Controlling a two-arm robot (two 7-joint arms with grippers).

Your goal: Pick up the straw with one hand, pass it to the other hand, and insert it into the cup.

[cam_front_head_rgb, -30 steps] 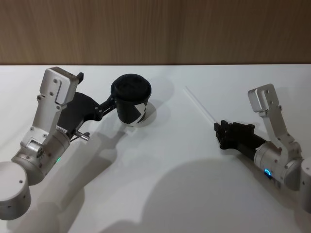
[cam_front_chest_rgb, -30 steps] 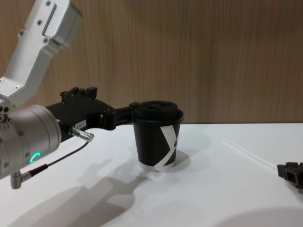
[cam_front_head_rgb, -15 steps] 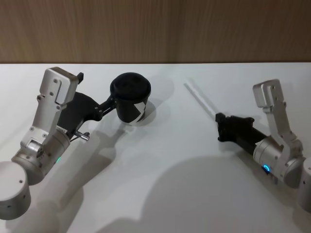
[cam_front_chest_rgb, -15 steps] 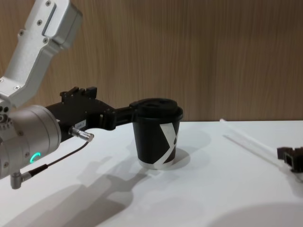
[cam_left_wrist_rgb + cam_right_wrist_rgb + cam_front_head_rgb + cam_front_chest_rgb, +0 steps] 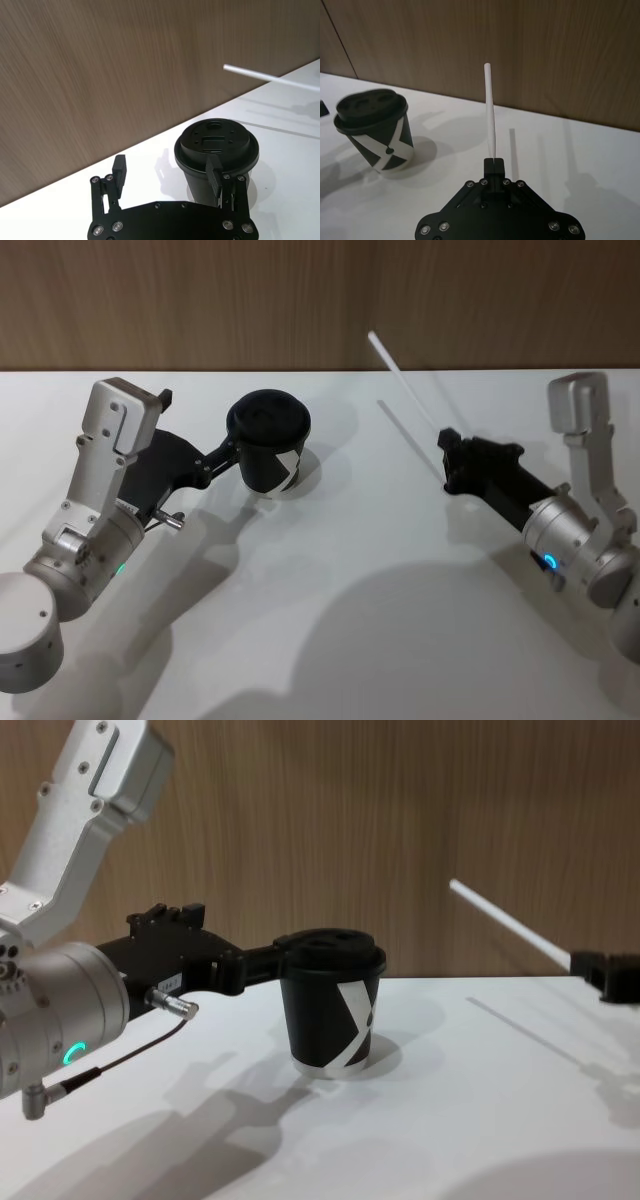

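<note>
The right gripper (image 5: 493, 162) sits at about 3 o'clock on the white worktop (image 5: 350, 570). It is closed narrow on the lower end of the straw (image 5: 405, 385). The straw is held clear of the worktop, and its shadow lies on the surface below. From the gripper, its free end slants up toward 11 o'clock, crossing in front of the wooden wall (image 5: 300, 300).

The cup (image 5: 268, 445) stands upright on the worktop at about 10 o'clock, well apart from the straw, with its domed lid on and its white X mark facing the robot.

The left gripper (image 5: 166, 167) reaches in from 8 o'clock with its fingers spread wide. One finger (image 5: 214, 172) lies against the cup's side just under the lid, at the cup's 9 o'clock. The other finger stands apart in open air. Whether that first finger actually presses on the cup cannot be told.
</note>
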